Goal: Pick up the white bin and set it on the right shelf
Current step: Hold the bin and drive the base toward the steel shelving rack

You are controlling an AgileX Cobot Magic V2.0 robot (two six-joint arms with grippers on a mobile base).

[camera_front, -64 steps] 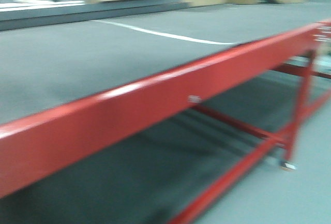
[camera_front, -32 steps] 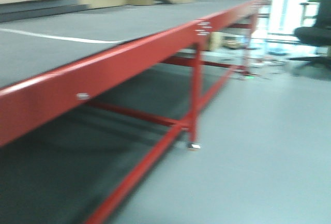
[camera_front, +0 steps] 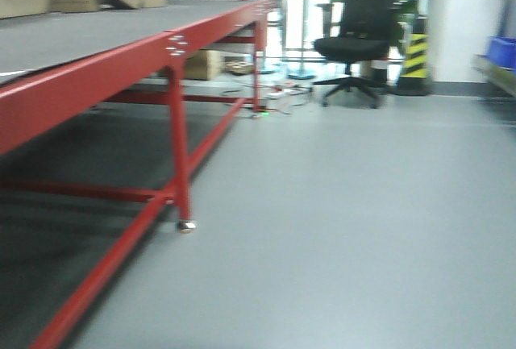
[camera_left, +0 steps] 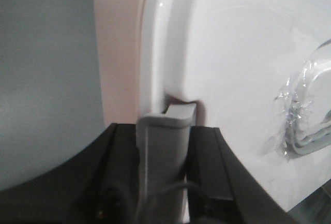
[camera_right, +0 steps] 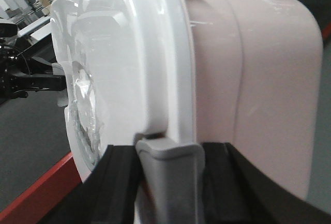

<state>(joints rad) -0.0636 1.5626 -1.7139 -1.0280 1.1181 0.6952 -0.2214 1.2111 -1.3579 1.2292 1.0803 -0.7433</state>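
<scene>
**Aloft, the white bin [camera_right: 248,69] is held by its lid rim**

A grey floor [camera_front: 363,228] is seen across the front view. A red-framed table [camera_front: 173,107] runs along its left side, and a black office chair [camera_front: 355,27] stands well behind. The bin is held clear of the table, with floor behind it in the left wrist view and a red rail below it in the right. Its white lid [camera_left: 232,53] is clamped at the rim by the left gripper [camera_left: 166,116], whose jaws are drawn nearly together. The rim is pinched in the same way by the right gripper [camera_right: 168,144]. Crinkled clear tape [camera_left: 297,115] is seen on the lid.
</scene>
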